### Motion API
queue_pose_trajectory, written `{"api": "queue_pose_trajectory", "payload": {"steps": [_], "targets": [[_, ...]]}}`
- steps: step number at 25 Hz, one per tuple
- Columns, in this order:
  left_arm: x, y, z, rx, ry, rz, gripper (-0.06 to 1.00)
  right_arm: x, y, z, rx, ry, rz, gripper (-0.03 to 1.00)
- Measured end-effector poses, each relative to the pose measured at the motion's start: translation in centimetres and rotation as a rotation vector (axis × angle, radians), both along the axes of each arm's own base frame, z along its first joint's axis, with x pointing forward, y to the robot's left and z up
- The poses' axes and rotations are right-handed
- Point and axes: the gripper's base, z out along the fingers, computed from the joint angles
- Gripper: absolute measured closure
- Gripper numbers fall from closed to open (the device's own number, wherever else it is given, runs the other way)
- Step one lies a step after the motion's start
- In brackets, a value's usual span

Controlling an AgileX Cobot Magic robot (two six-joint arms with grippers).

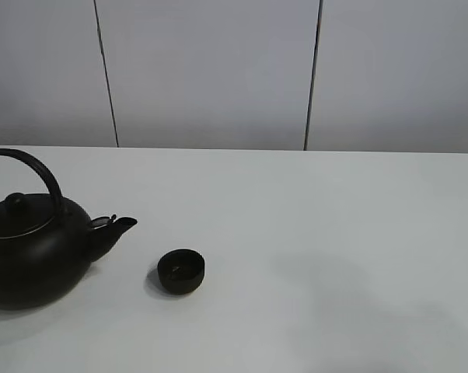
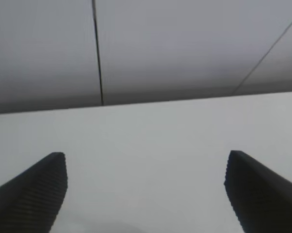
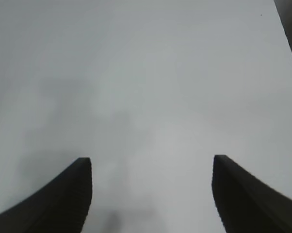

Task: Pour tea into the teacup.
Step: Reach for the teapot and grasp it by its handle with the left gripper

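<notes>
The small matte-black teacup (image 1: 181, 271) stands on the white table (image 1: 312, 233) just right of the spout of a big round black teapot (image 1: 32, 241) with an arched handle, at the left of the high view. Neither arm shows in that view. In the left wrist view my left gripper (image 2: 146, 167) is open, its dark fingers (image 2: 34, 194) wide apart over bare table, facing the wall. In the right wrist view my right gripper (image 3: 151, 167) is open too, with only white table between its fingers (image 3: 63, 199).
A grey panelled wall (image 1: 218, 70) with two dark seams rises behind the table's far edge. A faint shadow lies on the table at the right front.
</notes>
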Motion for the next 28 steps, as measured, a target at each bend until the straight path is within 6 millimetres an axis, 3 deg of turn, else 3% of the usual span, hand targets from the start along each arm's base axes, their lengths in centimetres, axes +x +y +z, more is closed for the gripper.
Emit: {"api": "queue_pose_trajectory", "payload": {"steps": [2,5,8,16,22,28], "targets": [[-2.0,0.4,1.9,0.022,-0.085,0.021,0.31,0.0,0.0,0.0,0.000,0.000,0.000,0.48],[-5.1,1.0,3.1,0.035,-0.200,0.055,0.31,0.0,0.0,0.0,0.000,0.000,0.000,0.48],[-8.4,1.6,2.5,0.063,-0.280,0.079,0.31,0.0,0.0,0.0,0.000,0.000,0.000,0.48],[-15.3,2.8,-3.9,0.140,-0.384,0.104,0.31,0.0,0.0,0.0,0.000,0.000,0.000,0.48],[-17.7,3.1,-10.6,0.112,-0.311,0.130,0.36,0.0,0.0,0.0,0.000,0.000,0.000,0.48],[-18.7,2.1,-14.9,0.024,-0.392,0.092,0.42,0.0,0.0,0.0,0.000,0.001,0.000,0.48]]}}
